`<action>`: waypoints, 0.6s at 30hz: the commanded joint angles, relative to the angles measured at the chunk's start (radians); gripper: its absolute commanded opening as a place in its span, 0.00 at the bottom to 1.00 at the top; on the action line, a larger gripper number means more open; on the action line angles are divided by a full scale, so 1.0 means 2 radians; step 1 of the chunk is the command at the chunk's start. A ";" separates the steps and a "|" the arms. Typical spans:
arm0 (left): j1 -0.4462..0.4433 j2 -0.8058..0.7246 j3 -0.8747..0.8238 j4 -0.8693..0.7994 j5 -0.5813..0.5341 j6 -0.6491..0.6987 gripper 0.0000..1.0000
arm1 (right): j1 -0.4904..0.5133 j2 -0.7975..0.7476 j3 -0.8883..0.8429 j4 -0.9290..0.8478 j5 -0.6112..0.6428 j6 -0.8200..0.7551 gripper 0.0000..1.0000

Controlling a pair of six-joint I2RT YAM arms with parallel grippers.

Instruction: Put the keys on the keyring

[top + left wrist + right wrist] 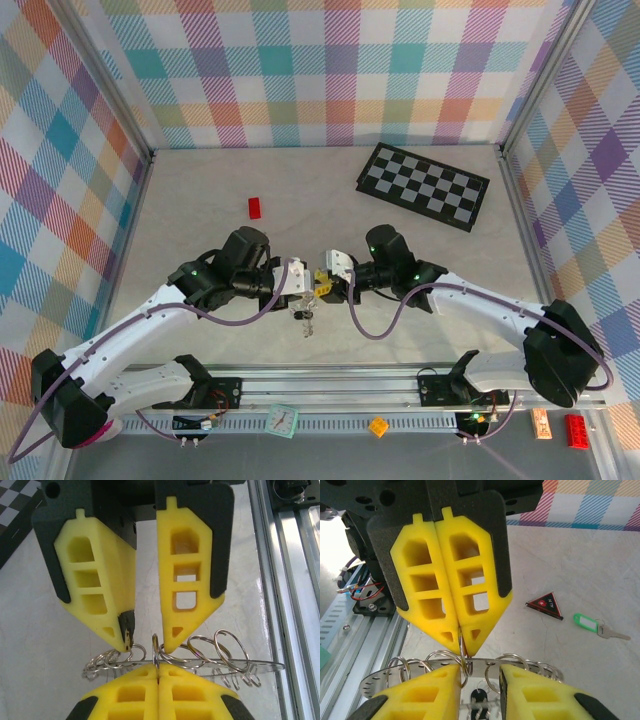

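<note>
Keyring: a thin metal band strung with loose split rings [479,663], held in the air between the two arms, above the near part of the table [570,555]
Left pincer [460,641]: pressed together, pinching one ring of the keyring edge-on at the very tips
Right pincer [145,642]: spread, its tips standing either side of that same ring; we cannot tell whether a tip touches the neighbouring rings
Green key [586,624]: lies flat on the table, well apart from the keyring
Black key: a small dark-headed piece [479,698] hangs under the keyring; we take it for the black key, though it is half hidden
Handling: we judge the keyring light, each ring stiff but the whole thing loose and prone to swing, its smooth metal apt to slip; one ring's flat sides give the surest hold. The green key looks light and thin, and we would take it by the plastic head
Arm pose: both arms reach inward and meet nose to nose, pincers facing each other
</note>
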 commanded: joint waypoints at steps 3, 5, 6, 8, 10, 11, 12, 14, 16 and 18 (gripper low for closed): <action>-0.005 0.005 0.025 -0.010 0.010 0.014 0.00 | 0.003 -0.001 -0.003 0.013 -0.013 -0.006 0.28; -0.005 0.007 0.027 -0.013 0.007 0.015 0.00 | 0.003 -0.007 -0.003 -0.005 -0.003 -0.020 0.31; -0.006 0.007 0.028 -0.014 0.005 0.015 0.00 | 0.003 -0.011 -0.004 -0.016 0.006 -0.029 0.32; -0.006 0.008 0.029 -0.017 0.004 0.017 0.00 | 0.003 -0.022 -0.005 -0.046 0.026 -0.053 0.33; -0.007 0.009 0.029 -0.018 0.003 0.018 0.00 | 0.003 -0.030 -0.006 -0.066 0.035 -0.065 0.33; -0.007 0.010 0.029 -0.018 0.003 0.019 0.00 | 0.003 -0.032 -0.006 -0.069 0.033 -0.065 0.33; -0.007 0.010 0.029 -0.017 0.004 0.019 0.00 | 0.003 -0.034 -0.006 -0.068 0.030 -0.062 0.32; -0.008 0.013 0.029 -0.017 0.004 0.020 0.00 | 0.003 -0.036 -0.006 -0.056 0.016 -0.050 0.31; -0.009 0.015 0.030 -0.018 0.003 0.020 0.00 | 0.003 -0.037 -0.009 -0.041 0.009 -0.041 0.30; -0.010 0.016 0.031 -0.018 0.003 0.020 0.00 | 0.003 -0.033 -0.008 -0.029 0.002 -0.034 0.29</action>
